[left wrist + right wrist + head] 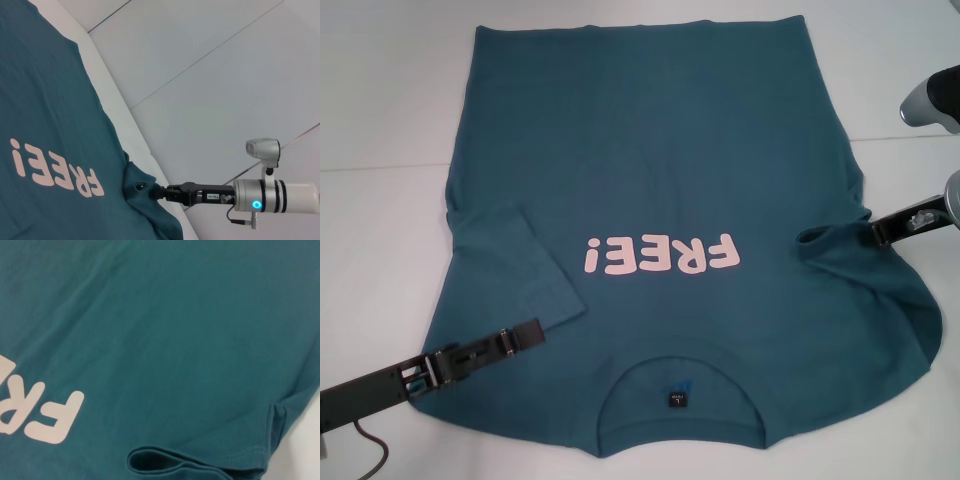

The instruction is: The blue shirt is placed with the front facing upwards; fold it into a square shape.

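Left tool (525, 333): at about 8 o'clock in the head view, held above the shirt's folded-in left sleeve (515, 265); I cannot tell whether its fingers are apart or together.
Blue shirt (650, 170): spread front-up across the middle of the white desk (380, 110), collar (678, 398) at 6 o'clock, hem at 12 o'clock, pink "FREE!" lettering (660, 256) upside down in the head view.
Right tool (868, 233): at 3 o'clock, fingers closing on bunched cloth of the right sleeve (830, 245).
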Robot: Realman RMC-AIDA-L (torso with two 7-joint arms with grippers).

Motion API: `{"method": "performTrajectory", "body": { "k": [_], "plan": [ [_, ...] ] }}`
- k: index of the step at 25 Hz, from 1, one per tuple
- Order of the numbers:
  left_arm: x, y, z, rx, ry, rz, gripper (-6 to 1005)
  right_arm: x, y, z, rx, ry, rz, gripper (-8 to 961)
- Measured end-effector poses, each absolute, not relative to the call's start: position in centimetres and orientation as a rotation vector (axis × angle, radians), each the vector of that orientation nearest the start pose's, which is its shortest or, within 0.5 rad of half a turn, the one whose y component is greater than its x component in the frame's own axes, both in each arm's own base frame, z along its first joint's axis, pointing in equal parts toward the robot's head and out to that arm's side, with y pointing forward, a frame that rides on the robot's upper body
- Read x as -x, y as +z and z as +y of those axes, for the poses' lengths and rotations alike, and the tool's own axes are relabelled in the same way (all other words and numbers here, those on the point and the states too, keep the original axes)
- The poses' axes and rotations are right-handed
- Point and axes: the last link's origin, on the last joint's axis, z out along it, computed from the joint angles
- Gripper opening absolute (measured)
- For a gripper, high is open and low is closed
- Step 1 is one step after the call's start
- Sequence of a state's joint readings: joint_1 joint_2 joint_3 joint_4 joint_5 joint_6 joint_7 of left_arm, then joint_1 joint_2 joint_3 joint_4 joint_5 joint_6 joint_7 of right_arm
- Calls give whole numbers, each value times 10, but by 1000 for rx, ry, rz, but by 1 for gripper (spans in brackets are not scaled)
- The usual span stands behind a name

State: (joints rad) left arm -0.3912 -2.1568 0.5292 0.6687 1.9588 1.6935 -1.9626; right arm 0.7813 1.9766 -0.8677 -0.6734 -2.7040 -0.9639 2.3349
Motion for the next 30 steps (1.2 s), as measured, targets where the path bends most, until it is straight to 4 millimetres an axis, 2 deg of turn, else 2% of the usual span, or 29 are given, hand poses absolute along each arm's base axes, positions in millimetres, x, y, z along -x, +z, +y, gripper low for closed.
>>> {"method": "performTrajectory", "body": {
  "k": [2, 9, 13, 22, 30],
  "plan": [
    [281, -3, 281, 2359, -1127, -1612, 844, -291, 47, 440, 2138, -222, 1110, 150],
    [280, -4, 281, 2361, -1128, -1610, 844, -288, 47, 440, 2143, -226, 1126, 101],
    [280, -4, 281, 2361, -1128, -1609, 843, -275, 51, 434, 2198, -226, 1143, 73],
    [281, -3, 281, 2356, -1128, -1608, 843, -247, 43, 421, 2315, -245, 1227, 75],
    [285, 2, 281, 2323, -1141, -1609, 843, -238, 28, 417, 2365, -249, 1243, 74]
  ]
}}
